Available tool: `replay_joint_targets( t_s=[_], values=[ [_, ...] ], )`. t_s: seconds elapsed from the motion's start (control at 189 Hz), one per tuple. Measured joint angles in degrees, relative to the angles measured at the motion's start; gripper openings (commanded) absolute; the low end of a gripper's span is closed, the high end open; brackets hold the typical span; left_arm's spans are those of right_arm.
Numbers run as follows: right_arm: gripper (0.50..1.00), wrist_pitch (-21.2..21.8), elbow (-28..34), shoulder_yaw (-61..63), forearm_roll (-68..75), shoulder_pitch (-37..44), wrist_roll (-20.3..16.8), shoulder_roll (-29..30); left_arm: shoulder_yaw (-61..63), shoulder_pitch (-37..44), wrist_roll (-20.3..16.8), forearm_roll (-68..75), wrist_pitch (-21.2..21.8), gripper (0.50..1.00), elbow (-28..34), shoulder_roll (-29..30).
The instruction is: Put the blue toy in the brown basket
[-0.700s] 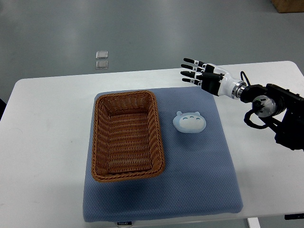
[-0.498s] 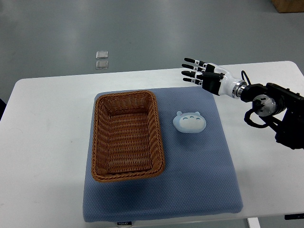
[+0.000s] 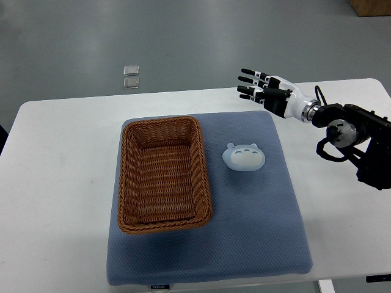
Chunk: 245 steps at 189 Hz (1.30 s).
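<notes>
While the blue toy (image 3: 244,157) lies flat on the blue-grey mat (image 3: 256,238), nothing touches it. It sits just right of the brown basket (image 3: 164,174), with a narrow strip of mat between the two; its small ears and face markings point toward the far edge. The basket is rectangular, wicker, upright, and holds nothing visible inside. It occupies the left half of the mat, long side running away from the camera. The mat covers the middle of the white surface (image 3: 58,183) and reaches its near edge.

Right hand (image 3: 266,94): enters from the right edge, hovers above the far right corner of the mat, beyond the toy and clear of it. Fingers (image 3: 249,72) are extended and spread, pointing left; it grasps nothing. The black forearm and cabling lie over the right part of the surface.

Beyond the surface, on the grey floor, two small clear square objects (image 3: 131,77) sit one just behind the other.
</notes>
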Motion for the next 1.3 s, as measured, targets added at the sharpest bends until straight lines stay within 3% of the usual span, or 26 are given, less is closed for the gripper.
replay_joint_targets(
  t_s=[0.361, 0.642, 0.875, 1.299],
  values=[
    [0.903, 0.78, 0.75, -0.46, -30.60, 0.24, 14.49, -0.70, 0.12, 0.00, 0.00, 0.03, 0.00, 1.000, -0.09, 0.00],
    [0.905, 5.62, 6.19, -0.67, -54.92, 0.93, 25.27, -8.33, 0.21, -0.01, 0.00, 0.04, 0.00, 1.000, -0.09, 0.00],
    [0.905, 5.51, 11.58, -4.11, -68.11, 0.95, 27.30, -13.01, 0.20, -0.01, 0.00, 0.04, 0.00, 1.000, -0.09, 0.00],
    [0.891, 0.78, 11.56, -6.94, -70.22, 0.12, 27.34, -12.45, 0.23, 0.00, 0.00, 0.04, 0.00, 1.000, -0.09, 0.00]
  ],
)
